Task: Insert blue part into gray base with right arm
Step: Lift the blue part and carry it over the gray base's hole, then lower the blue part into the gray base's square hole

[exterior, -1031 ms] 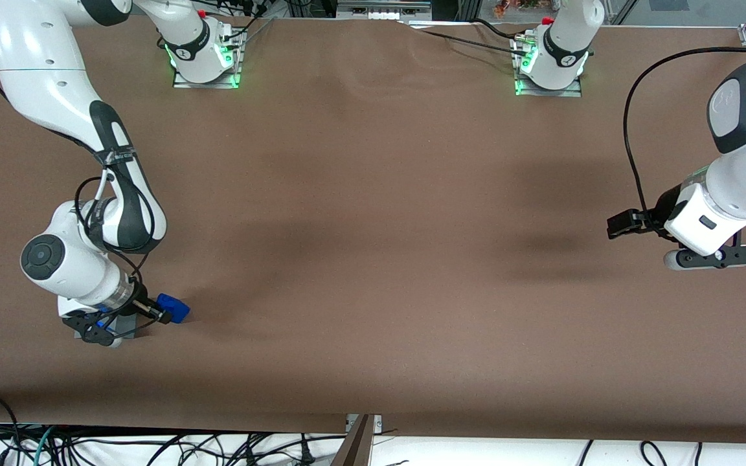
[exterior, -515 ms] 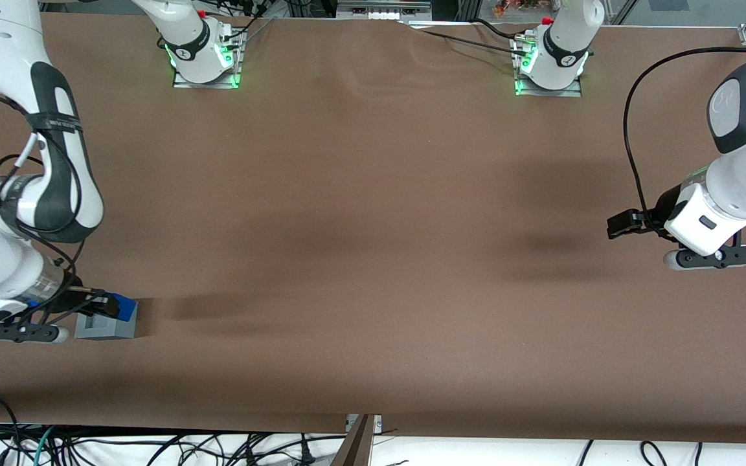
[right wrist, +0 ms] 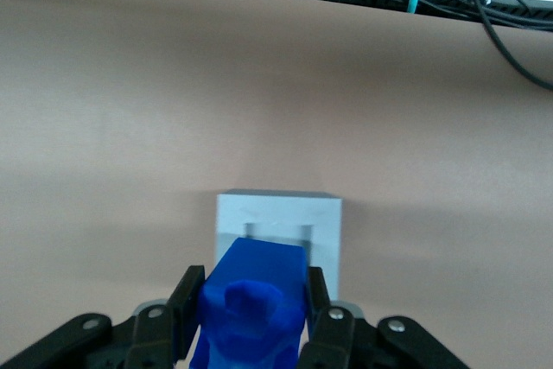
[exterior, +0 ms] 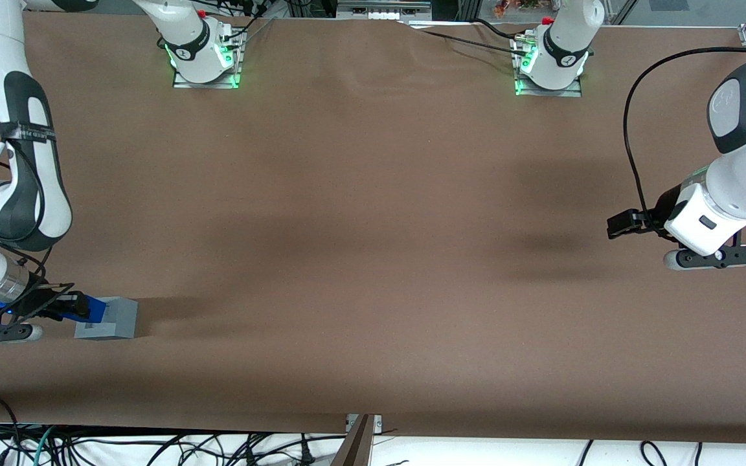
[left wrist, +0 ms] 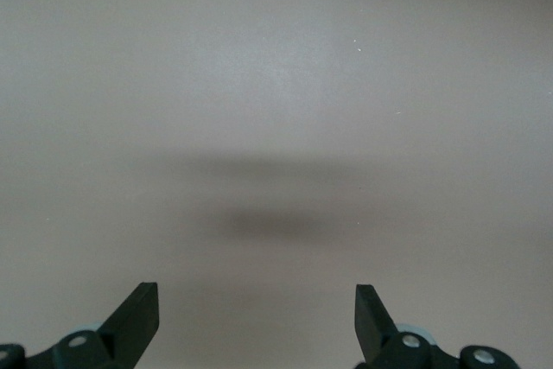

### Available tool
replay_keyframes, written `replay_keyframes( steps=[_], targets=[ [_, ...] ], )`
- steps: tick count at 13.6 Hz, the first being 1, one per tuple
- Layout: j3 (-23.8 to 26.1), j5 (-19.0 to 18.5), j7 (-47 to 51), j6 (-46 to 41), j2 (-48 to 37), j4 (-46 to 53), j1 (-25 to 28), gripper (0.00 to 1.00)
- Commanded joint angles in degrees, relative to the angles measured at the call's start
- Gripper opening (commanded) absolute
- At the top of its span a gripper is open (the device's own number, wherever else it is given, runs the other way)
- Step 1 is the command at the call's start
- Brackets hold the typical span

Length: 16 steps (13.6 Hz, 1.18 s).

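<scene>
The right arm (exterior: 20,175) runs down the front view's left edge. The gray base (exterior: 107,318) sits lower left. The gripper (exterior: 65,305) beside it squeezes the blue part (right wrist: 251,304). Line the part over the square hole, then lower slowly.

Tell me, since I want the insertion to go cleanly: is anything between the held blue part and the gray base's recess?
Nothing visible. The gripper holds the blue part beside the gray base, whose recess looks unobstructed.
</scene>
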Motion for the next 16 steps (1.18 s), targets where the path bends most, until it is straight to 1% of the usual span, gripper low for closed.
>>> replay_keyframes(
  steps=[1, 5, 8, 14, 16],
  targets=[
    [0.68, 1.06, -2.28, 1.24, 1.27, 1.28, -0.72, 0.41],
    [0.76, 1.15, -2.63, 2.21, 2.15, 1.11, -0.72, 0.41],
    [0.76, 1.24, -4.91, 3.87, 2.95, 0.93, -0.73, 0.41],
    [0.94, 1.68, -5.09, 5.11, 3.91, 0.84, -0.99, 0.41],
    [0.94, 2.91, -5.27, 4.15, 3.57, 0.67, -0.99, 0.41]
  ],
)
